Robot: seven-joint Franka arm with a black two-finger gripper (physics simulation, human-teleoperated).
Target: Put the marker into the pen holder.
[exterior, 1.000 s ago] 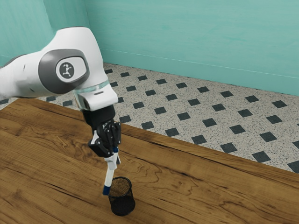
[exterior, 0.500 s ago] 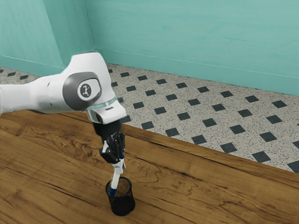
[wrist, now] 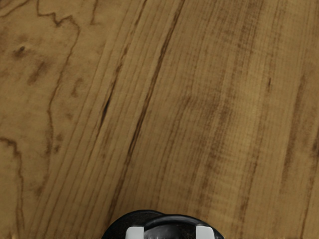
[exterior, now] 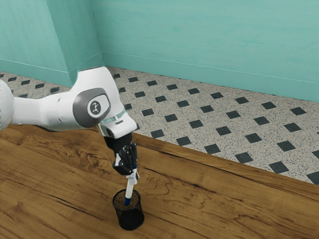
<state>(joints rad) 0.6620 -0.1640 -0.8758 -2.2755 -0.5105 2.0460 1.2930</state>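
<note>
1. The robot arm (exterior: pixel 50 110) is cut off at the exterior view's left edge. Its far part is out of the picture.
2. The black mesh pen holder (exterior: pixel 130 221) makes the marker's low end hard to see. That blue end is down inside the rim, but I can't tell if it touches the bottom. The gripper (exterior: pixel 133 176) hides part of the marker (exterior: pixel 130 189) higher up.
3. At the wrist view's lower edge, a black round shape (wrist: pixel 122 225) and two pale blocks (wrist: pixel 134 233) are cut off. I can't tell for sure what they are.
4. The gripper's two fingers are a little bit apart, pinching the marker between them. They are up above the pen holder, and don't touch its rim.
5. The marker is white in the middle and blue at the low end. It leans, with its top more to the exterior view's right. Its low part is in the pen holder, and its upper part sticks out.
6. There is lots of bare wood on the table (exterior: pixel 60 164) to the exterior view's left of the pen holder, and more to the right. The table's far edge slants down to the right behind the gripper, and the spotted floor (exterior: pixel 199 112) is past it.
</note>
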